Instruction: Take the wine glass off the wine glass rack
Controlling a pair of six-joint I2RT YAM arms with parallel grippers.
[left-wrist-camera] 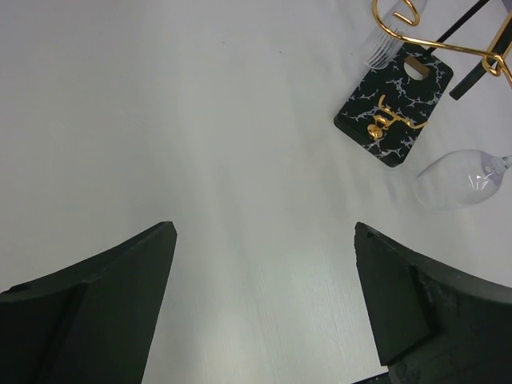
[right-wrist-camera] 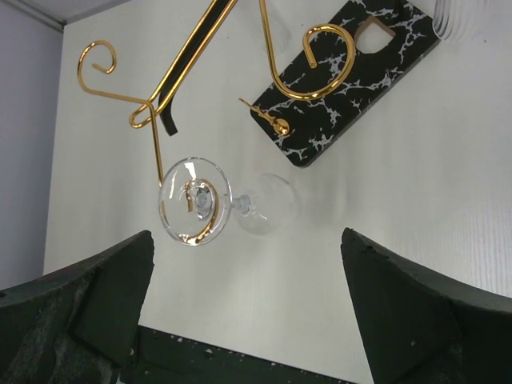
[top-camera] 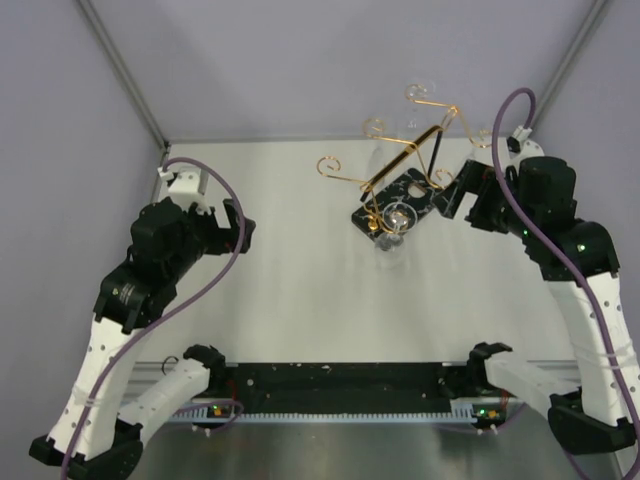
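The wine glass rack, a gold wire stand with curled arm ends on a black marbled base, stands at the table's right middle. A clear wine glass hangs upside down by its foot from the near curled arm. In the right wrist view its foot sits in the gold curl and its bowl lies beyond. My right gripper is open and empty just right of the rack, apart from the glass. My left gripper is open and empty, far left of the rack.
A second clear ribbed glass piece shows by the far end of the base, also in the left wrist view. The rack's wire arms spread wide above the table. Grey walls close the back and sides.
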